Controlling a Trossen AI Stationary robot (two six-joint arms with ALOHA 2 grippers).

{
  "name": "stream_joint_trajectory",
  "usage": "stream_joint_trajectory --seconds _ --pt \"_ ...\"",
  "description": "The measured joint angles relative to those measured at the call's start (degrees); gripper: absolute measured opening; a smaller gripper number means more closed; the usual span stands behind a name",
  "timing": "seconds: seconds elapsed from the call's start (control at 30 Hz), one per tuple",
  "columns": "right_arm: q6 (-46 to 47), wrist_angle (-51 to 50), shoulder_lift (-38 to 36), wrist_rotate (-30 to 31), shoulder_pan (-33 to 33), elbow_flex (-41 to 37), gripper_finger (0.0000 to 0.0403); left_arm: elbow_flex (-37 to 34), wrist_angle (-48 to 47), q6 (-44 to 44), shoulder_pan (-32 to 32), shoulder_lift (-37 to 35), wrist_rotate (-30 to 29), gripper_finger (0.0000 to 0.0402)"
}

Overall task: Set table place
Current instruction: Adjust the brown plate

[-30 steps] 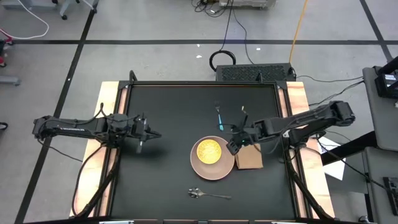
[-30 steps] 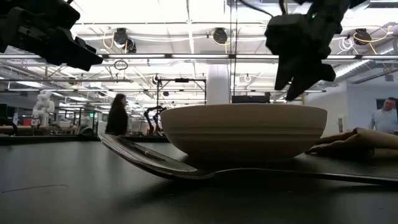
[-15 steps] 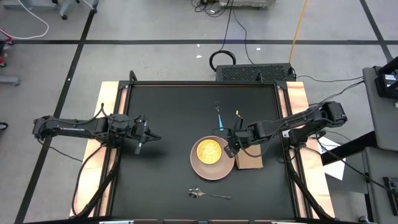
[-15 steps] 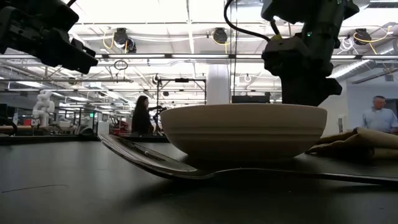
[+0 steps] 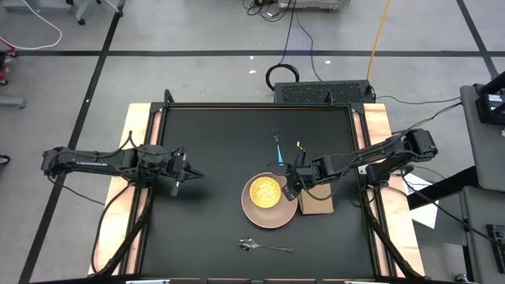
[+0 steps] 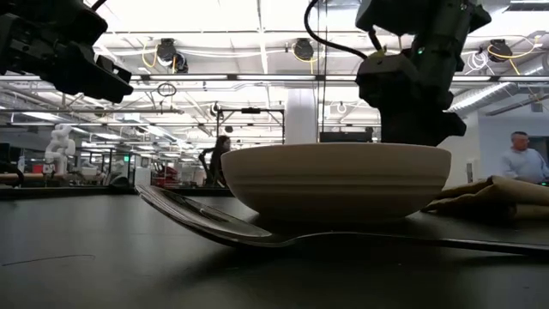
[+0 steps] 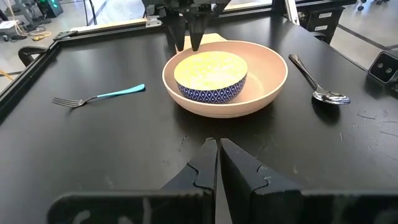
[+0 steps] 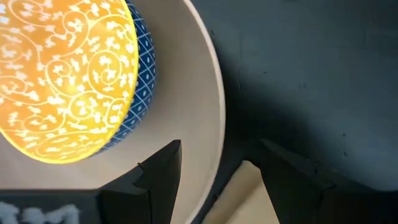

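Risk lies at the pale pink round plate (image 5: 272, 207), which holds the yellow patterned dish (image 5: 265, 191) near the matte-black table's (image 5: 213, 134) middle. Right gripper (image 8: 219, 163), released, straddles the plate rim and could drag it onto the tan square napkin (image 5: 316, 203). Left gripper (image 7: 217, 154), clenched empty, waits near the left edge.

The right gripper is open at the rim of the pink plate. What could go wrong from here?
1. The right gripper, open, has one finger over the plate and one outside. If it closes and pulls, the yellow bowl inside could slide or tip.
2. The napkin lies right beside that rim, partly under the arm; a low move may drag or crumple it.
3. The fork lies close behind the gripper and could be knocked.
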Motion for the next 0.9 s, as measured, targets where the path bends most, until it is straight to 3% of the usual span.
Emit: stream_joint_trajectory --seconds 0.57,0.9 --pt "-2.45 2.06 3.35 -2.52 0.69 -0.02 0.0198 0.0 -0.38 -0.22 0.0 0.0 0.13 0.0026" --pt "-4.63 5.57 8.59 -4.39 0.69 -0.02 0.013 0.0 -0.81 -0.06 0.0 0.0 0.37 0.0026"
